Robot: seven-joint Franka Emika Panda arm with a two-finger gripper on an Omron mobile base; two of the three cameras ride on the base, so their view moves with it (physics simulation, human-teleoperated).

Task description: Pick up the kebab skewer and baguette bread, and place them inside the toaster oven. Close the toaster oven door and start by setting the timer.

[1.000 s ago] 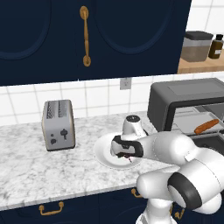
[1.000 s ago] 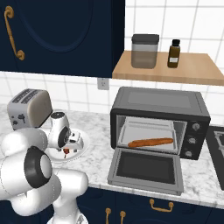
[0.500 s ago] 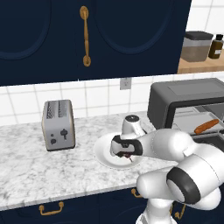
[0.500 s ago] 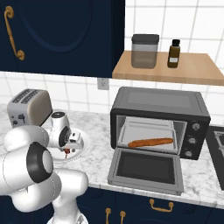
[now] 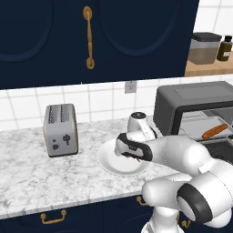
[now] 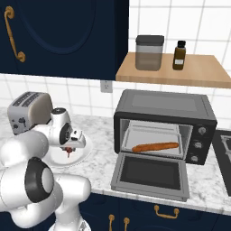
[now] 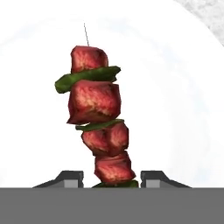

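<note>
A grey-white marble bench (image 5: 41, 173) runs under dark navy cupboards (image 5: 54, 36) and a white tiled wall (image 6: 81, 92). A silver toaster (image 5: 60, 129) stands at nine o'clock from the white plate (image 5: 111, 164). The toaster oven (image 6: 164, 124) sits at three o'clock, its door (image 6: 151, 175) folded down, the baguette bread (image 6: 155, 146) lying on the tray inside. A wooden shelf (image 6: 198, 72) above holds a jar (image 6: 149, 52) and a dark bottle (image 6: 179, 55).

The gripper (image 7: 111, 179) hangs low over the plate; its fingers (image 7: 70, 178) flank the bottom chunk of the kebab skewer (image 7: 97, 118); whether they grip it I cannot tell. Compared with a second ago, the hand sits a touch higher; everything else is unchanged.
</note>
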